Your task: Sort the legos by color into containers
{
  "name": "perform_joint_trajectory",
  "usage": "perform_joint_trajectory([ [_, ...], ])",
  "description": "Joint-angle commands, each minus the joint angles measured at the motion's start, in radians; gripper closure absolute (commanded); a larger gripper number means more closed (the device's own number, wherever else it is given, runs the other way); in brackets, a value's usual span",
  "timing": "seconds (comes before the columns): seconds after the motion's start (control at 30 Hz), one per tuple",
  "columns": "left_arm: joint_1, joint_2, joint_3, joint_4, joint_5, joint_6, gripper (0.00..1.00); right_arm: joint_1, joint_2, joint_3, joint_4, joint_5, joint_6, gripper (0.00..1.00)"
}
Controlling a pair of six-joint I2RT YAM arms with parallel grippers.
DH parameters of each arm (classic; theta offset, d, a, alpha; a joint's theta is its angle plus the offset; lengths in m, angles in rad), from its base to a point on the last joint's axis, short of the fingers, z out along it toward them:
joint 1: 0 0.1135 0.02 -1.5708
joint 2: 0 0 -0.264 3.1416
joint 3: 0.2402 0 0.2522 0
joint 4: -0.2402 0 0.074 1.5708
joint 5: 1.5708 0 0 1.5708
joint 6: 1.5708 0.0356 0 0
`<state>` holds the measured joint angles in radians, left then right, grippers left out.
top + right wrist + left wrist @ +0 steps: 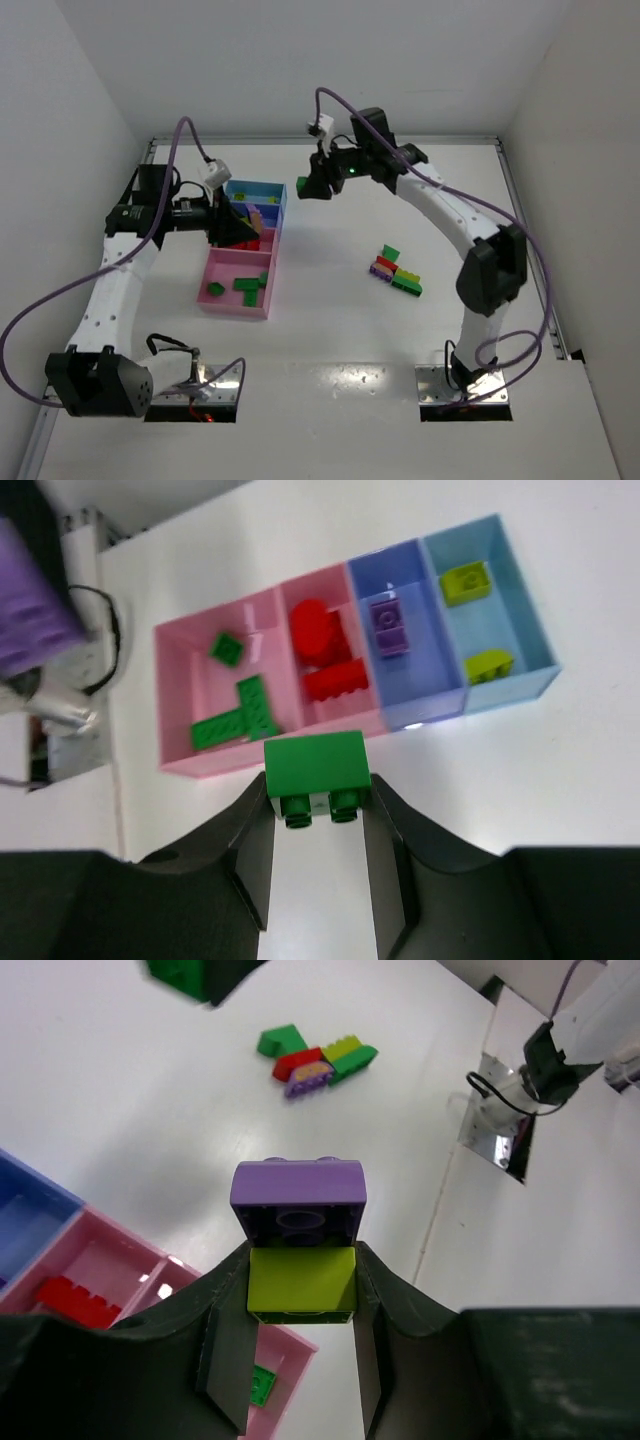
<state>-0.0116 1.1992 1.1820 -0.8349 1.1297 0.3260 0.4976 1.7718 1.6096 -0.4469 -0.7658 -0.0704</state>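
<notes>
**Status.** L tool [300,1260] was closed on a two-brick stack [299,1235]: purple brick [298,1192] seated on lime brick [300,1280], with the pads bearing on the lime one only. In the top view it hung over the containers [212,272], at 9 o'clock from table [330,340] centre. R tool [318,790] was closed on one green brick [317,763], pinched low at the stud end. It was held off the table at approx. 12 o'clock, with the tray row ahead of it.

**Hazards.**
1. Mixed load. The stack spanned two colours, so release into either the purple compartment [405,685] or the lime compartment [500,620] would mis-sort one brick. The bricks probably needed separating first.
2. Purple brick unsupported by the pads. A jolt could pop it off at random.
3. Shallow grip on the green brick. It could pivot or slip before reaching the green compartment [185,685].
4. Shared target. Both arms worked toward one tray, so there was a collision risk.
5. Low tray walls. A high drop could bounce out.

Leftover pile [396,270] lay at 3 o'clock.
</notes>
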Motion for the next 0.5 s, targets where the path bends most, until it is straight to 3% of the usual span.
perform_joint_trajectory([
  [0.0,0.059,-0.079,-0.019,0.056,-0.008,-0.039,0.70,0.065,0.177,0.221,0.030,0.059,0.018,0.82],
  [0.13,0.142,-0.147,-0.028,0.056,-0.018,-0.060,0.72,0.177,0.337,0.424,-0.070,0.019,-0.014,0.82],
  [0.47,0.407,-0.222,-0.038,0.056,0.004,-0.126,0.73,0.363,0.396,0.256,-0.042,-0.067,-0.005,0.82],
])
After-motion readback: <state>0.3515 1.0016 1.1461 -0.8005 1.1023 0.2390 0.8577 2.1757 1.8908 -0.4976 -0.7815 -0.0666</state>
